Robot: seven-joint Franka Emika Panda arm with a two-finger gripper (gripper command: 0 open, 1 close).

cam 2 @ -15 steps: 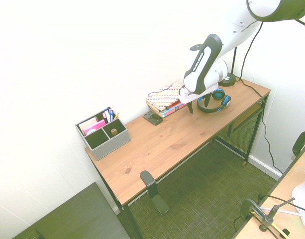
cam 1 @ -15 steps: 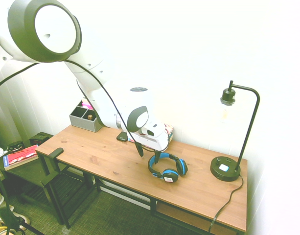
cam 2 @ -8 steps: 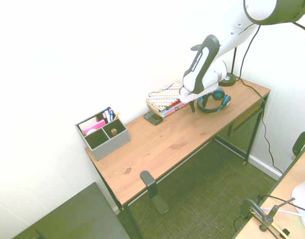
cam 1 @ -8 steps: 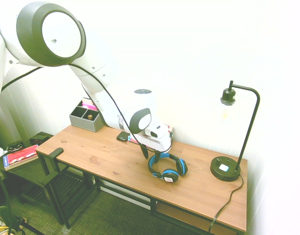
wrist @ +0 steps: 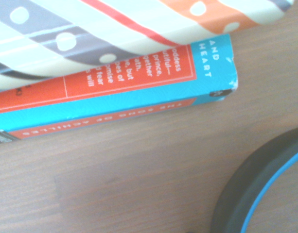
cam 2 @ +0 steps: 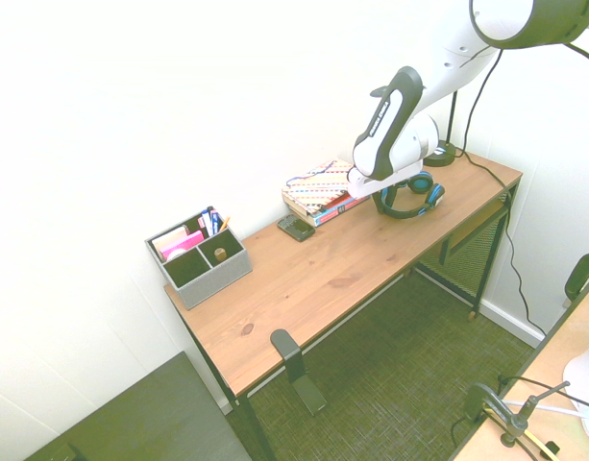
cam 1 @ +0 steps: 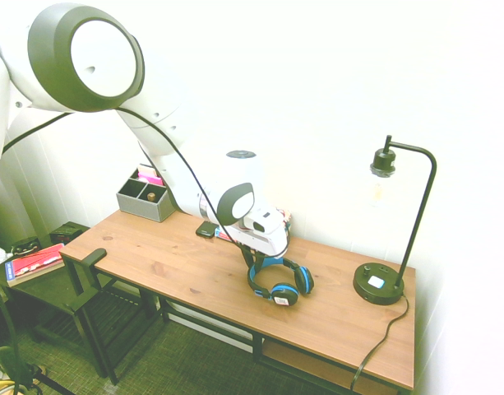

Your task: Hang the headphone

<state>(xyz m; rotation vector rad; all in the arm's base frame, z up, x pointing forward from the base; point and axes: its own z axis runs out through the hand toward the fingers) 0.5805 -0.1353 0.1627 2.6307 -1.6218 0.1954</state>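
White arm bent over, tool point(cam 1: 253, 262) low and pointing downward.

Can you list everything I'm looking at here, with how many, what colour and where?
headphone: one, black and blue, on the desk under the gripper
desk: one, brown top, against the wall
lamp: one, black, at one desk end
organizer: one, grey, at the other end
phone: one, dark, beside the books
books: a stack, patterned and red-blue, near the wall
hook: one, black, on the desk's front edge
arm: one, white and dark, over the desk
gripper: one, dark fingers, at the headband
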